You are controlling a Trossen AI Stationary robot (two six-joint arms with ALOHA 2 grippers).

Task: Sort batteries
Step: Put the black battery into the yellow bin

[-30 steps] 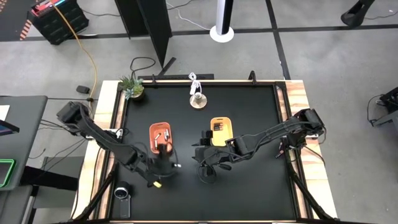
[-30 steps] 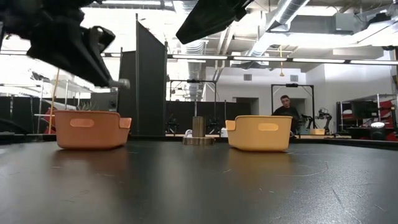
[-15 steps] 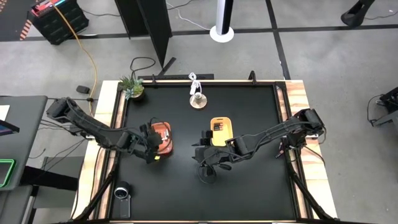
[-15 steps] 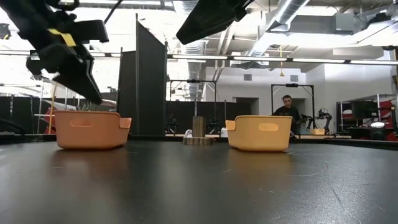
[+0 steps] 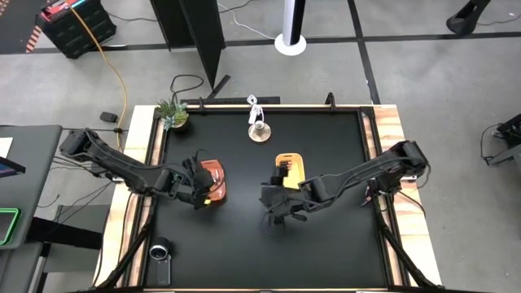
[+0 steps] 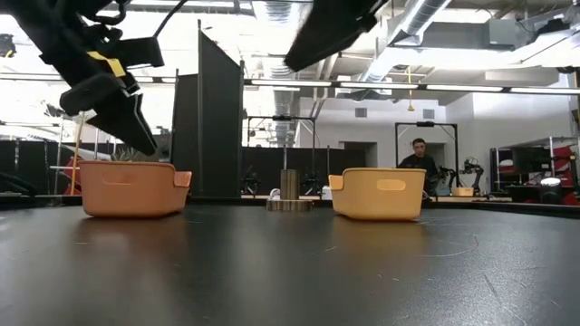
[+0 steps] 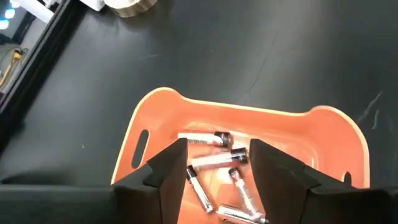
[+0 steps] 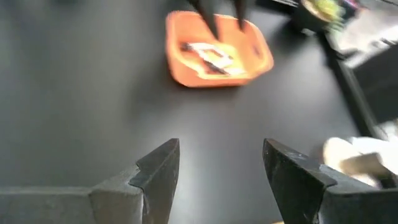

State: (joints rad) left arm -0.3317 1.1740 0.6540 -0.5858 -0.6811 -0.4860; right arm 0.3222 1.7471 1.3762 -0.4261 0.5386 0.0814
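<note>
Batteries, high view: dark cells (image 5: 284, 167) in yellow tray (image 5: 291, 172), about 3 o'clock of orange tray (image 5: 213, 181).
Low view: both trays upright, well apart.
Left wrist view: silver batteries (image 7: 214, 168) inside orange tray; left gripper (image 7: 219, 163) spread, empty.
Right wrist view: right gripper (image 8: 221, 163) released, over bare table (image 8: 74, 124).

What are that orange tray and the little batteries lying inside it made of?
The orange tray looks like moulded plastic with a matte finish: smooth rounded walls, a slot handle, even colour. The batteries seem metal-cased with pale silvery wrappers and darker ends that catch some light; the exact casing is hard to tell.
</note>
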